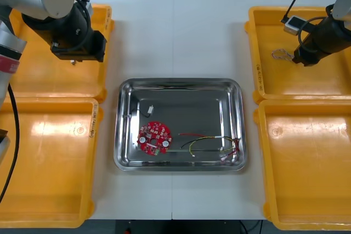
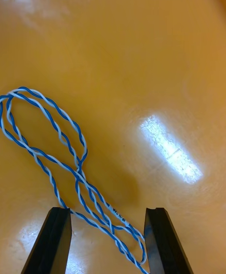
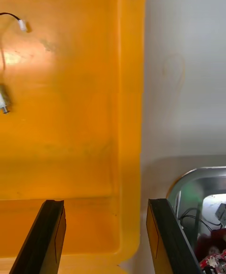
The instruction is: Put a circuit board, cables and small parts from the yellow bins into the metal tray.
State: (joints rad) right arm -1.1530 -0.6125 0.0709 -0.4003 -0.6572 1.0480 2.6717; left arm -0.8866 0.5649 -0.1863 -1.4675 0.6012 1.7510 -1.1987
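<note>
The metal tray (image 1: 125, 135) sits mid-table holding a round red circuit board (image 1: 154, 137), a red and yellow cable (image 1: 211, 143) and a small metal part (image 1: 147, 111). My right gripper (image 1: 300, 58) hangs low in the far right yellow bin (image 1: 329, 86), at the twisted blue and white cable (image 1: 281, 55). In the right wrist view the right gripper (image 2: 107, 217) is open, and the cable (image 2: 80, 172) lies on the bin floor with its end between the fingers. Open too, my left gripper (image 1: 79, 50) hovers over the far left yellow bin (image 1: 55, 83), near its tray-side wall (image 3: 129, 113).
A small metal part (image 3: 4, 98) and a thin wire with a white plug (image 3: 22, 25) lie in the far left bin. The tray's corner (image 3: 188, 184) shows beside my left fingers. The near left bin (image 1: 49, 168) and near right bin (image 1: 307, 173) flank the tray.
</note>
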